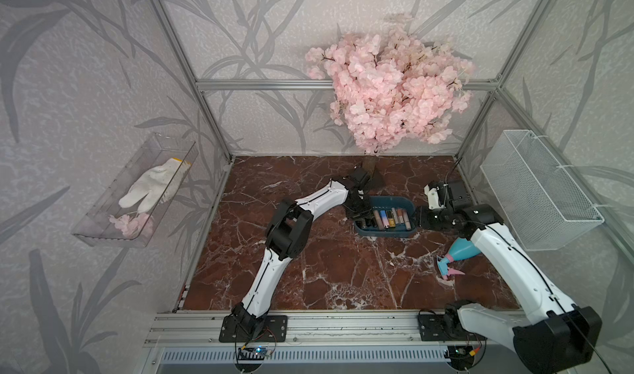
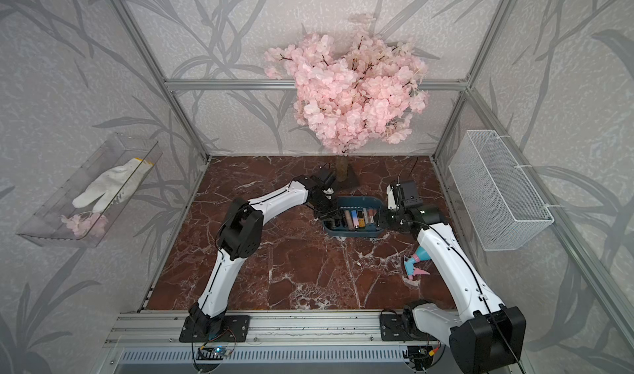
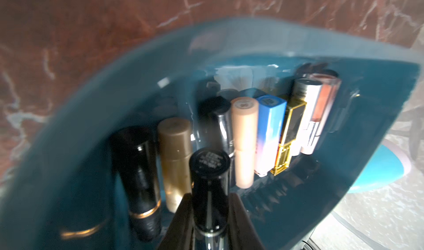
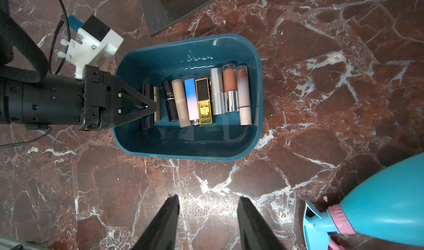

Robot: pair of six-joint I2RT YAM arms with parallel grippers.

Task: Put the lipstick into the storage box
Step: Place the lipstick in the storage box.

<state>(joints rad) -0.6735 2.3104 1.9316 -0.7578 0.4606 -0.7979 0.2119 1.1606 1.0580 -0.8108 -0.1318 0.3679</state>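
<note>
Held a black lipstick (image 3: 210,168) clamped in the closed left hand (image 4: 150,106), low inside the storage box (image 4: 183,155), at the end nearest that hand's wrist. Could not tell whether resting on the box floor or just above it. Hovered the right hand (image 4: 209,198) open and empty over bare worktop (image 4: 321,113), with the box just ahead of its fingertips. Judged the main risk a crowded release. Saw neighbouring tubes (image 3: 175,159) right beside the left hand, close enough to tip the lipstick across them or set them rolling. Could also have caught the near wall on withdrawal and skidded the light box. Might have dragged the lipstick back out if opened too little.
</note>
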